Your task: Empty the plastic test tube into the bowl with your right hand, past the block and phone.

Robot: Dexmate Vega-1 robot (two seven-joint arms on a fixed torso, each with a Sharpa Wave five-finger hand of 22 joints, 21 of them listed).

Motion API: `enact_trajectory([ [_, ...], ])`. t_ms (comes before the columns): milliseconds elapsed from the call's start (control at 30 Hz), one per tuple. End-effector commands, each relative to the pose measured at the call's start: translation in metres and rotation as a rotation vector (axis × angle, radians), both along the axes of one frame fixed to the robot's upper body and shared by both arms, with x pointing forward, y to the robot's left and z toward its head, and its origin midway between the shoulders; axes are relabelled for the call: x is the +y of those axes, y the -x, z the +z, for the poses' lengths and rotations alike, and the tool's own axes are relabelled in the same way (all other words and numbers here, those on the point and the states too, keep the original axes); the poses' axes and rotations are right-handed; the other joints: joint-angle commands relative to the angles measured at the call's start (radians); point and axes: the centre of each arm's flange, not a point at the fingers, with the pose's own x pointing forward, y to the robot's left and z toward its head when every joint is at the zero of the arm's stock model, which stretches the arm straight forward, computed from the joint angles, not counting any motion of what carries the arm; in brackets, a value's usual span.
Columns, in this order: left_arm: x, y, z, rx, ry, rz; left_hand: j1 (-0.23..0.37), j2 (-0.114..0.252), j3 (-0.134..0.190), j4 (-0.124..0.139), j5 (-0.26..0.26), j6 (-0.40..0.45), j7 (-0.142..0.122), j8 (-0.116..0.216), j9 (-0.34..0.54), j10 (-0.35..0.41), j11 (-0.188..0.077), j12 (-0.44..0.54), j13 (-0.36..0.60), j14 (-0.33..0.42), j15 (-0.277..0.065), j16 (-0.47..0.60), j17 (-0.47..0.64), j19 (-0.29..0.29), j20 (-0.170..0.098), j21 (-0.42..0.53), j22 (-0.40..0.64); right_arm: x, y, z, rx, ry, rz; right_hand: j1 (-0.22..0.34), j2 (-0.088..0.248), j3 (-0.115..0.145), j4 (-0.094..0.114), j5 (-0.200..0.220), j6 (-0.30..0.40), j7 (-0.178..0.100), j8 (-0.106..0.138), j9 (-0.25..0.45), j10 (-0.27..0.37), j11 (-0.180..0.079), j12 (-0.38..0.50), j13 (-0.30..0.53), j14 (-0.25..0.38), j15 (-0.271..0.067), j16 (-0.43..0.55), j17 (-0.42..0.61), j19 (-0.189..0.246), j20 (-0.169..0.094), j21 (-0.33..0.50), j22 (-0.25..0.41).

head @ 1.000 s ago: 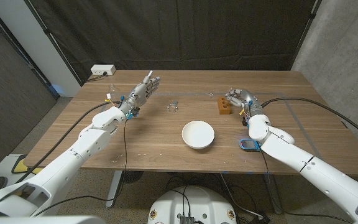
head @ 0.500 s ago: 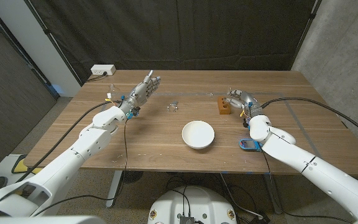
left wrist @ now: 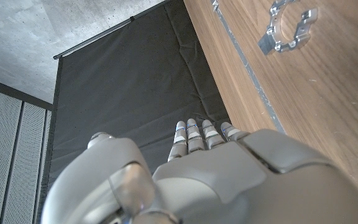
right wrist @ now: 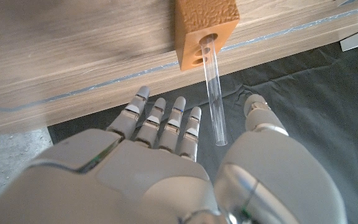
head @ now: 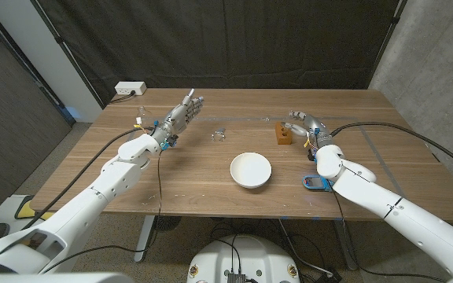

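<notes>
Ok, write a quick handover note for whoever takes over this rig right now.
Right hand: open, fingers spread near the test tube, not gripping it.
Left hand: open, raised over the table's left side, holding nothing.
Tube stands in the wooden block. Bowl sits mid-table; phone lies beside the right forearm.
Done: right hand is at the tube.
Left: move the right hand away, leaving the tube in the block.

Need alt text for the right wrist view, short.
The robot's right hand, fingers spread, has just let go of a clear plastic test tube standing in a hole of an orange-brown wooden block on the wooden table, no longer gripping it.
</notes>
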Motion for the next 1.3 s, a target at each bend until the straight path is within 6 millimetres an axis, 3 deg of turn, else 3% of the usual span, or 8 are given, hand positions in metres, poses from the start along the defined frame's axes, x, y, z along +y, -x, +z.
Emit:
enact_trajectory([
  [33,0.001,-0.002,-0.008,0.019,0.008,-0.008,0.002,0.001,-0.008,-0.003,-0.003,0.008,-0.004,-0.002,0.005,0.006,-0.008,-0.003,0.002,0.003,0.001,0.004,0.004,-0.003,0.007,0.008,0.002,-0.003,0.009,0.004,0.013,-0.058,0.045,-0.02,-0.002,-0.011,0.004,0.01,-0.013,-0.001,-0.011,-0.001,-0.011,0.006,0.0,-0.003,-0.013,0.005,0.007,0.003,-0.013,0.002,-0.003,0.002],
  [300,0.007,0.0,-0.01,0.017,0.014,0.002,0.002,0.001,-0.009,-0.003,-0.003,0.009,-0.003,-0.002,0.005,0.005,-0.007,-0.003,0.002,0.002,0.002,0.004,0.004,-0.003,0.007,0.009,0.002,-0.014,0.022,0.01,-0.056,-0.168,0.085,-0.048,-0.01,-0.028,0.014,0.012,-0.02,0.005,-0.021,-0.002,-0.006,0.03,0.009,-0.01,-0.015,0.004,0.013,0.001,-0.011,-0.036,0.003,0.0],
  [533,0.009,0.001,-0.01,0.017,0.012,0.0,0.003,0.002,-0.01,-0.003,-0.003,0.01,-0.003,-0.001,0.005,0.007,-0.007,-0.003,0.002,0.003,0.001,0.004,0.004,-0.003,0.008,0.009,0.002,-0.02,0.03,0.016,-0.099,-0.242,0.153,-0.03,-0.003,-0.023,0.002,0.02,-0.046,0.028,-0.036,-0.003,-0.004,0.036,0.015,-0.018,-0.011,-0.006,0.015,-0.006,0.002,-0.058,0.01,-0.002],
  [800,0.01,0.002,-0.006,0.009,-0.007,-0.002,0.004,0.002,-0.011,-0.003,-0.003,0.01,-0.003,-0.002,0.005,0.005,-0.008,-0.004,0.002,0.003,-0.001,0.004,0.004,-0.003,0.008,0.009,0.002,-0.027,0.037,0.024,-0.143,-0.327,0.201,-0.026,0.006,-0.025,-0.003,0.023,-0.051,0.044,-0.044,-0.004,0.013,0.059,0.026,-0.031,0.021,-0.019,0.026,-0.012,0.072,-0.09,0.035,-0.004],
  [933,0.011,0.002,-0.006,0.014,-0.015,-0.006,0.004,0.002,-0.011,-0.003,-0.003,0.01,-0.003,-0.002,0.005,0.005,-0.008,-0.003,0.002,0.003,-0.001,0.004,0.004,-0.003,0.008,0.009,0.002,-0.032,0.04,0.026,-0.15,-0.397,0.259,-0.024,0.008,-0.027,-0.005,0.023,-0.048,0.048,-0.045,-0.004,0.026,0.071,0.031,-0.035,0.031,-0.021,0.028,-0.013,0.084,-0.099,0.038,-0.005],
  [1067,0.011,0.002,-0.006,0.016,-0.02,-0.009,0.004,0.002,-0.012,-0.003,-0.003,0.009,-0.002,-0.002,0.005,0.007,-0.008,-0.003,0.002,0.003,-0.002,0.004,0.004,-0.002,0.007,0.009,0.002,-0.036,0.039,0.025,-0.146,-0.473,0.336,-0.04,0.017,-0.033,0.005,0.02,-0.046,0.053,-0.046,-0.004,0.039,0.093,0.036,-0.042,0.042,-0.017,0.032,-0.011,0.091,-0.104,0.038,-0.006],
  [1233,0.011,0.004,-0.006,0.013,-0.024,-0.01,0.005,0.003,-0.013,-0.003,-0.003,0.009,-0.003,-0.002,0.005,0.006,-0.008,-0.003,0.002,0.003,-0.001,0.004,0.004,-0.002,0.007,0.009,0.002,-0.04,0.038,0.027,-0.155,-0.507,0.363,-0.055,0.022,-0.039,0.014,0.017,-0.038,0.059,-0.045,-0.005,0.042,0.096,0.036,-0.047,0.044,-0.012,0.032,-0.01,0.092,-0.103,0.037,-0.006],
  [1300,0.011,0.005,-0.006,0.012,-0.026,-0.01,0.005,0.003,-0.013,-0.003,-0.003,0.009,-0.002,-0.002,0.005,0.006,-0.01,-0.003,0.002,0.003,0.0,0.004,0.004,-0.002,0.007,0.01,0.002,-0.042,0.036,0.029,-0.159,-0.51,0.378,-0.077,0.025,-0.05,0.024,0.013,-0.023,0.058,-0.043,-0.005,0.063,0.085,0.042,-0.056,0.055,-0.033,0.034,-0.011,0.096,-0.105,0.036,-0.006],
])
